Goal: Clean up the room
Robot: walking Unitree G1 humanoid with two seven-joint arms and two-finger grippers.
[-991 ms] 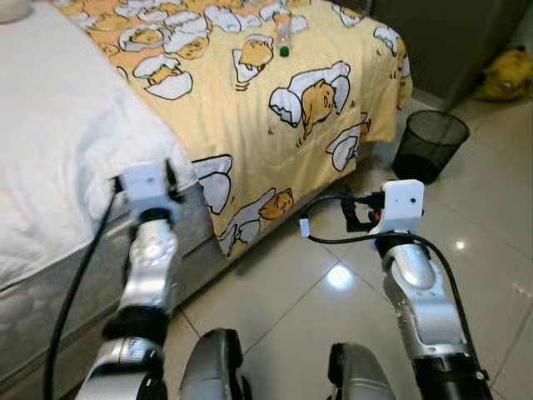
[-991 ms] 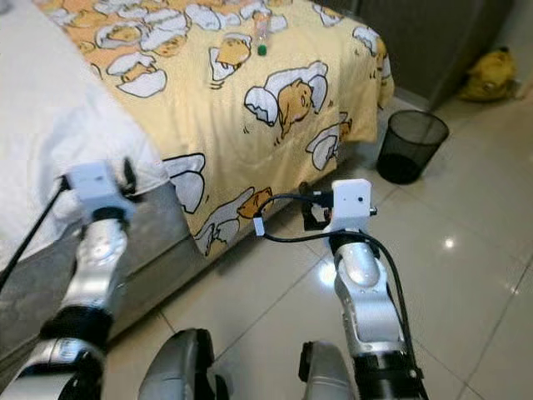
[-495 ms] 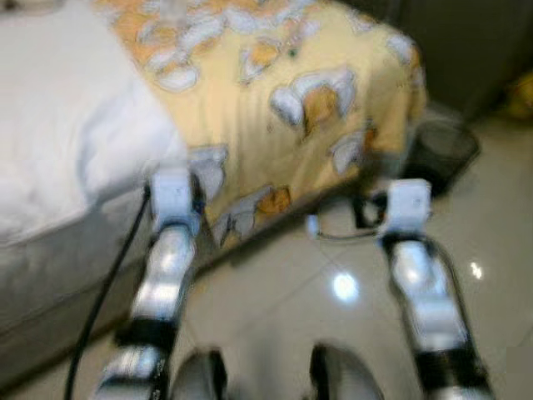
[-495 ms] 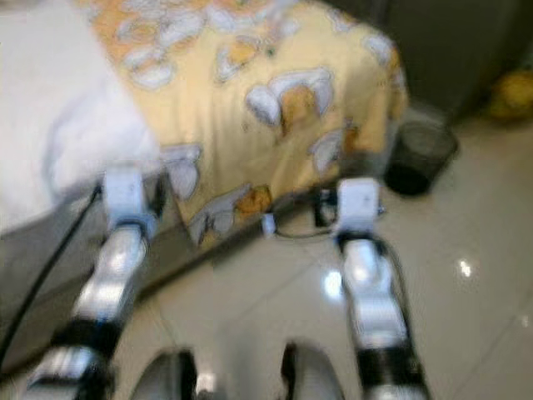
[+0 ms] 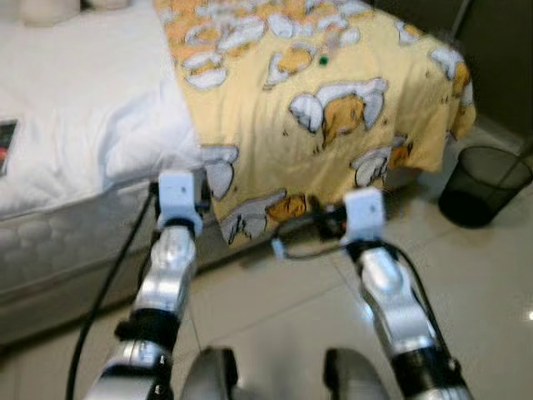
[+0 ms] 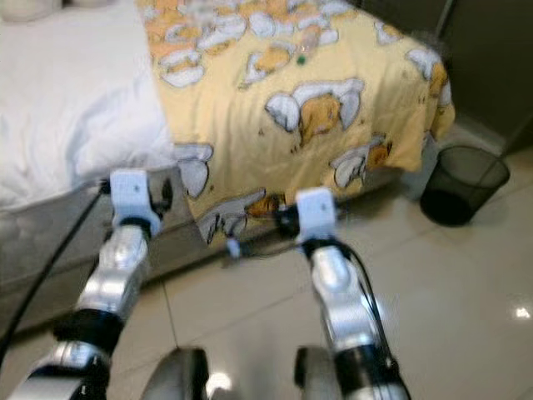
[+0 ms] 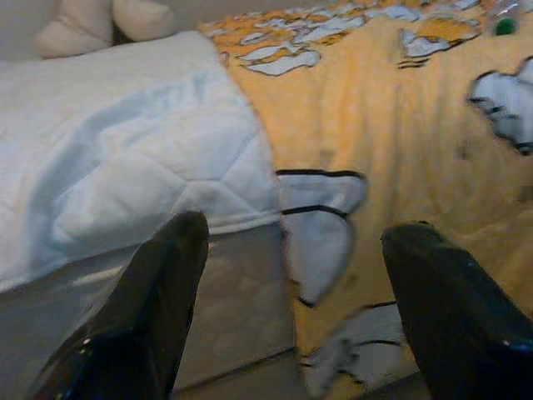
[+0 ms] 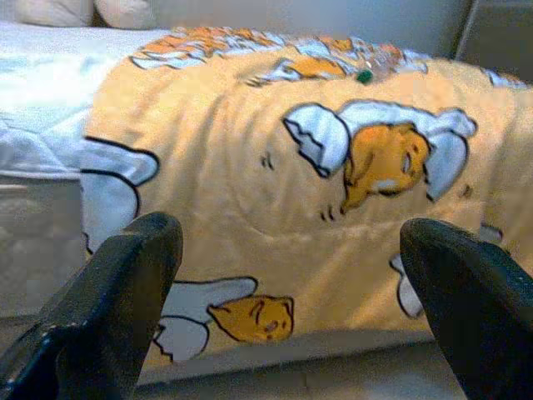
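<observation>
A clear plastic bottle with a green cap (image 5: 323,60) lies far up on the yellow cartoon blanket (image 5: 333,117) that covers the bed's right part. In the wrist views the green cap (image 8: 364,76) is small and distant. Both arms are held out low in front of the bed's side. My left gripper (image 7: 291,308) is open with nothing between its fingers, facing the edge where the white quilt (image 5: 83,108) meets the blanket. My right gripper (image 8: 291,308) is open and empty too, facing the hanging blanket. A black mesh wastebasket (image 5: 483,187) stands on the floor past the bed's corner.
Pale pillows (image 5: 50,8) lie at the head of the bed. A dark flat item (image 5: 5,146) rests on the quilt at the left edge. A dark cabinet (image 5: 500,50) stands behind the wastebasket. Glossy tiled floor (image 5: 275,308) runs along the bed.
The whole picture has shifted and passed through blur: more white quilt shows and the wastebasket sits further right. Both arms have shifted and turned somewhat, with nothing taken up.
</observation>
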